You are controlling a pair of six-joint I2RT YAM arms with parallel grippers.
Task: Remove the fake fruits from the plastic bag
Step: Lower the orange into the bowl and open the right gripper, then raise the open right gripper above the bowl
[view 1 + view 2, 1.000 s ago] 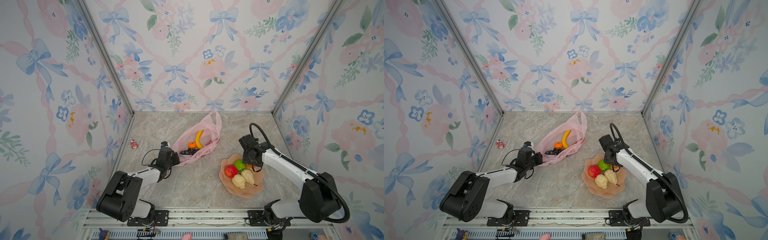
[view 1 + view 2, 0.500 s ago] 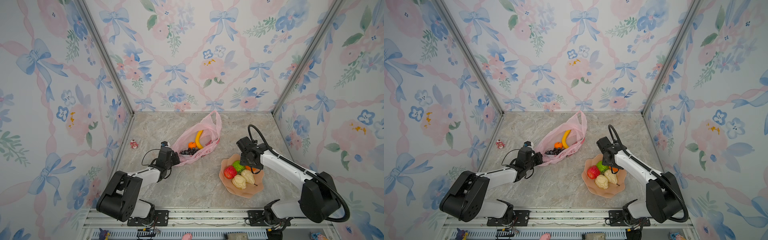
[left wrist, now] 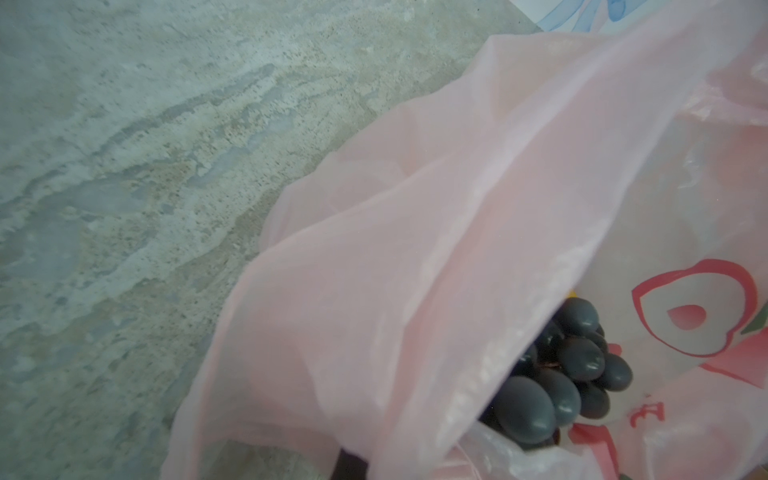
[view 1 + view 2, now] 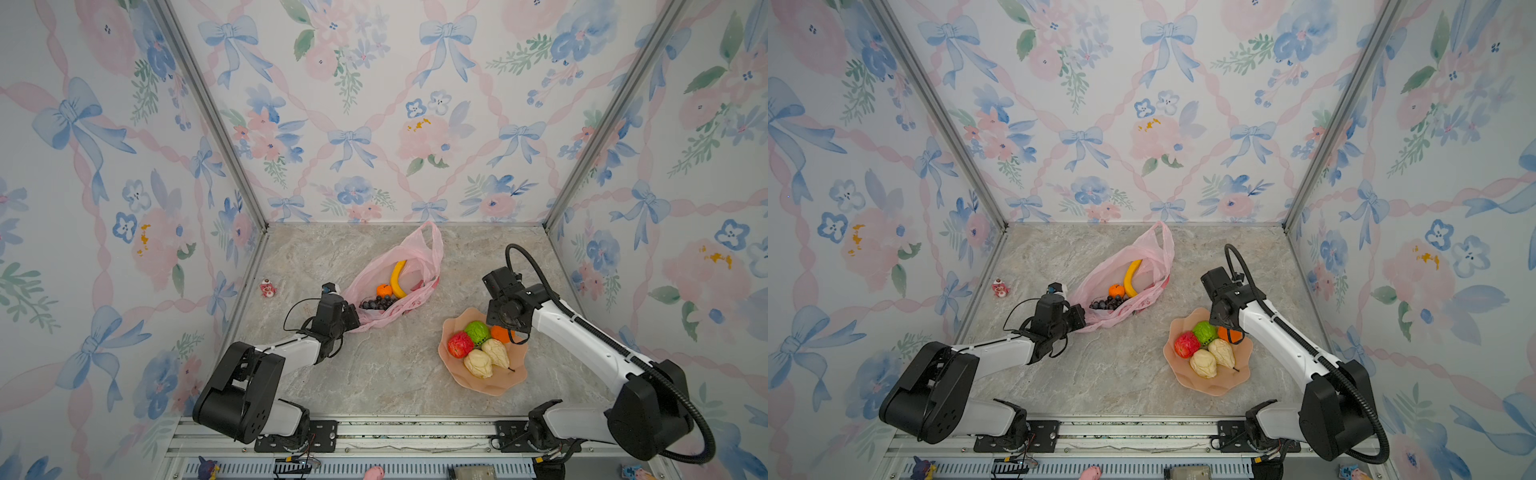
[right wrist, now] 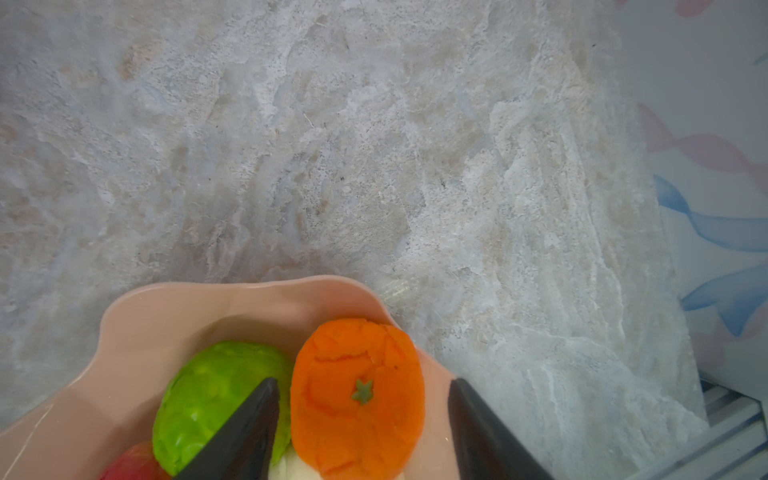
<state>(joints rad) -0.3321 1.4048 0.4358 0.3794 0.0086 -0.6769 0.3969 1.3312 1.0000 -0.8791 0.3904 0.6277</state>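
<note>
I saw left gripper (image 4: 352, 321) pinched shut on plastic bag (image 4: 417, 255), right gripper (image 5: 362, 388) spread around orange (image 5: 357, 357), plate (image 4: 492, 386) at 4 o'clock of bag.

White shells are covering the left arm (image 4: 291, 350) and right arm (image 4: 582, 338) between black joints. A ribbed black hose (image 4: 536, 268) is looping off the right one, thin black wires (image 4: 294, 308) off the left. Dark tapered fingers (image 5: 241, 432) are tipping the right gripper (image 5: 363, 384).

Both top views are looking down from high at the front, sharing nearly the same sight of the whole marble table (image 4: 374, 374). The left wrist camera is looking closely into the plastic bag (image 3: 415, 208) at the grape bunch (image 3: 573, 374); the right wrist camera is looking closely down on the plate (image 5: 166, 316) and an orange (image 5: 357, 395).
</note>
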